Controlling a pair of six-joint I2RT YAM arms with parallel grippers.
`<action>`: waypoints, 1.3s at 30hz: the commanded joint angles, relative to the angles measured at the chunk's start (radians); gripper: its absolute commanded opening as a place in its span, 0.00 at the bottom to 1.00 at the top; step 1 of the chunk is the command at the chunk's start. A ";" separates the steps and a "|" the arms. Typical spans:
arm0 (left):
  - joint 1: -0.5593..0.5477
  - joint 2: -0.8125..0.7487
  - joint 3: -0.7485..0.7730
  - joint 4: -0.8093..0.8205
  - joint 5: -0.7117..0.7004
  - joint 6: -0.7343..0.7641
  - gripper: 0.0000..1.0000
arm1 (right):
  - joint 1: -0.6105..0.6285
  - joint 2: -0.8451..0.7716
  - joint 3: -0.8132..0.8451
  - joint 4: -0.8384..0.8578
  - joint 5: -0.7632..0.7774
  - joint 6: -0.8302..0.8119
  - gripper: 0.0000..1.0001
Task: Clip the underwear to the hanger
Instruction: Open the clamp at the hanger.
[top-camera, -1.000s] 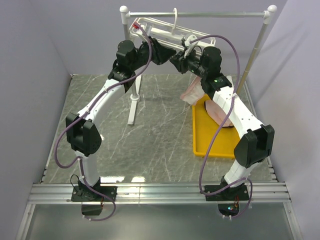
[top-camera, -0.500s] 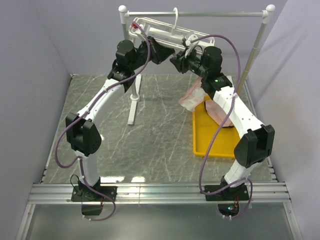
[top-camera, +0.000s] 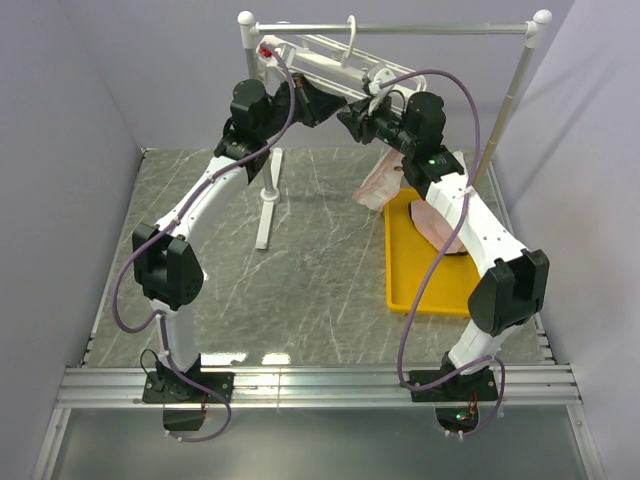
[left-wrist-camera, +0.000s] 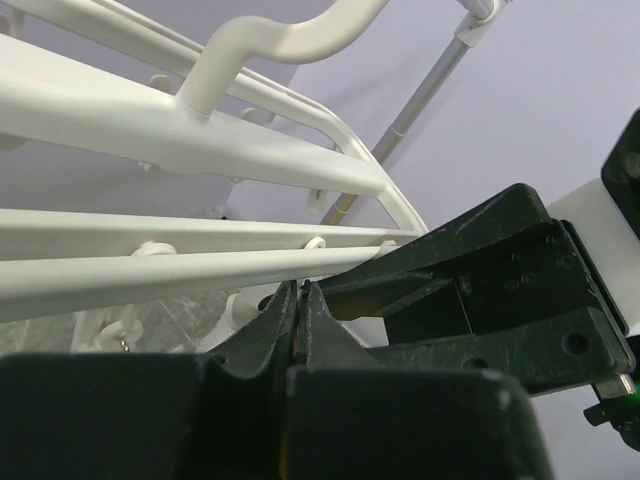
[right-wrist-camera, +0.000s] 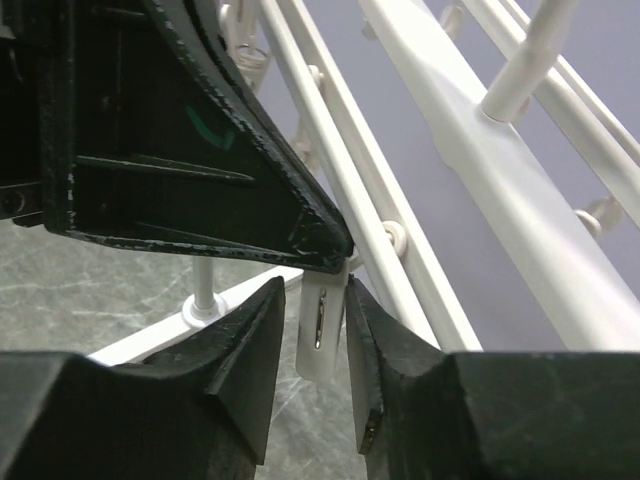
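From above, both arms are seen raised to the white hanger, which is hung by its hook from the grey rail at the back of the counter. The left pincer and the right pincer are brought tip to tip just under the hanger's near bar. One pink piece of underwear is seen below the right wrist, at the far left corner of the yellow tray. Whether it hangs or lies there cannot be told. A second pink piece is laid in the tray, partly hidden by the right arm.

In the left wrist view, the left pincer's fingers are pressed together along their length. Whether anything thin is pinched at the tips cannot be told. The hanger's parallel bars are seen just above the tips, and the right pincer's black body is met from the right.

In the right wrist view, a small white clip with a metal spring is seen dangling under a thin hanger bar. The clip is flanked by the right pincer's fingers, which are spread partway. A sliver of gap is left on one side, and the other finger is set against or just beside the clip. The left pincer's tip is placed at the clip's top, touching it.
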 joint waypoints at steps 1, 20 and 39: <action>0.002 -0.001 0.035 0.016 0.023 -0.031 0.00 | 0.011 -0.043 0.020 0.029 -0.022 -0.052 0.40; 0.002 -0.031 0.017 0.018 0.035 -0.052 0.00 | 0.025 -0.038 0.026 -0.031 0.010 -0.152 0.07; 0.020 -0.037 -0.022 -0.036 -0.039 -0.083 0.51 | 0.024 -0.055 0.032 0.005 -0.007 -0.100 0.00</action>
